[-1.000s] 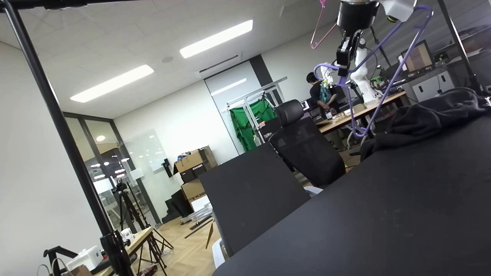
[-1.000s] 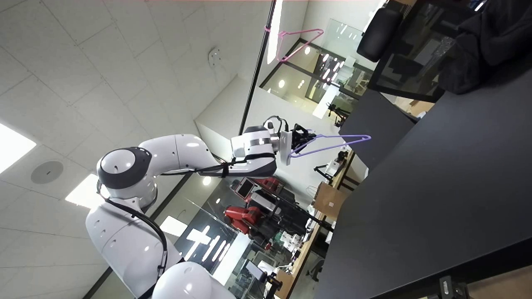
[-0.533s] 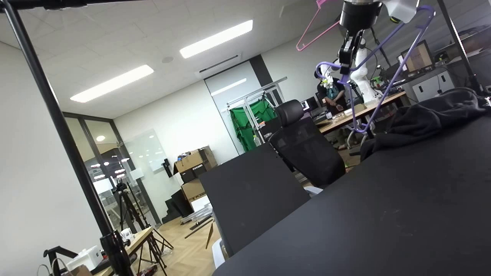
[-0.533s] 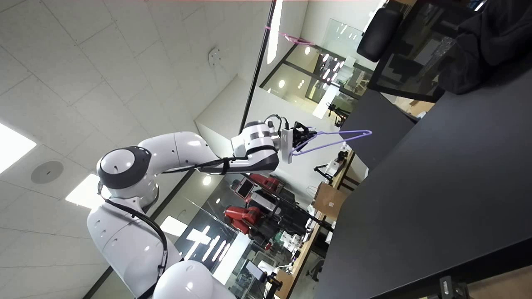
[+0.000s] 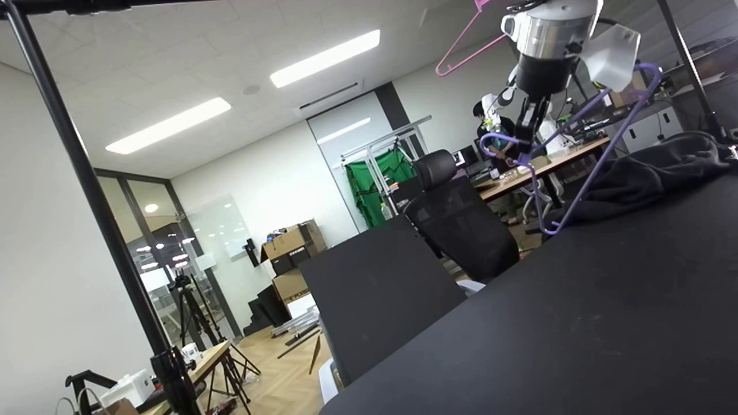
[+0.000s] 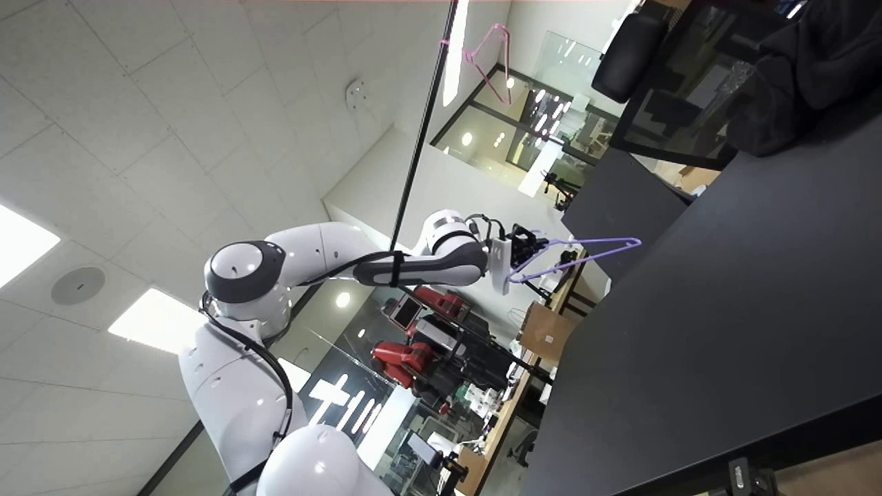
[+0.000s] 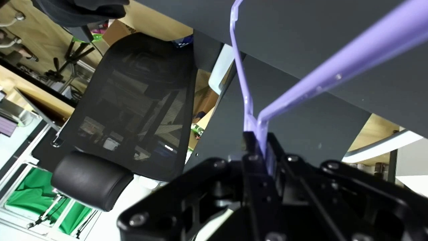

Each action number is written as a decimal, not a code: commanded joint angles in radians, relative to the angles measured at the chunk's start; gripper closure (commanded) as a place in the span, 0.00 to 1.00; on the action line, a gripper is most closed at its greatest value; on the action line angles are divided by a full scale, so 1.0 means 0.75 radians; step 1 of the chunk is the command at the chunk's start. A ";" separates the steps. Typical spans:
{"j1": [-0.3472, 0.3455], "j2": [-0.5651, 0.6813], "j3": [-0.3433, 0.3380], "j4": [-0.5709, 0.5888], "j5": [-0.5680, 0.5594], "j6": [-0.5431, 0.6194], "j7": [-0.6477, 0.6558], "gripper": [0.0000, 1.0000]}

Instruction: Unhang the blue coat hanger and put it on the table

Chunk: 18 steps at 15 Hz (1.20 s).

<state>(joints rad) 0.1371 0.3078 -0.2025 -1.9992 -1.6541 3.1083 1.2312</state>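
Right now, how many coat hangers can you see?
2: the blue coat hanger in the hand, and a pink hanger on the black rail. Others could be out of view.

So the coat hanger (image 7: 326, 77) is in the gripper (image 7: 260, 144), apart from the table (image 5: 548, 323), cloth (image 5: 663, 173) on that table, chair (image 5: 467, 225) past its edge.

Table (image 5: 553, 328): is spreading matte black across the lower right of the frame in an exterior view.
Cloth (image 5: 657, 178): is lying rumpled on it, near the right edge.
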 commanded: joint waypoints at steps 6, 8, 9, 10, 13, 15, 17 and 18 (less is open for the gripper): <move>0.012 0.226 0.129 0.118 -0.515 -0.182 0.588 0.98; 0.012 0.247 0.143 0.102 -0.542 -0.208 0.605 0.85; 0.011 0.247 0.147 0.095 -0.540 -0.202 0.596 0.66; 0.008 0.247 0.149 0.093 -0.536 -0.195 0.587 0.60; -0.013 0.218 0.139 0.088 -0.466 -0.094 0.533 0.39; -0.030 0.180 0.112 0.070 -0.375 0.022 0.460 0.25; -0.033 0.137 0.056 0.024 -0.253 0.139 0.345 0.13; -0.023 0.206 0.095 0.080 -0.314 0.058 0.414 0.05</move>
<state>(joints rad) 0.1192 0.4616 -0.1318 -1.9393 -1.8870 3.1544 1.5393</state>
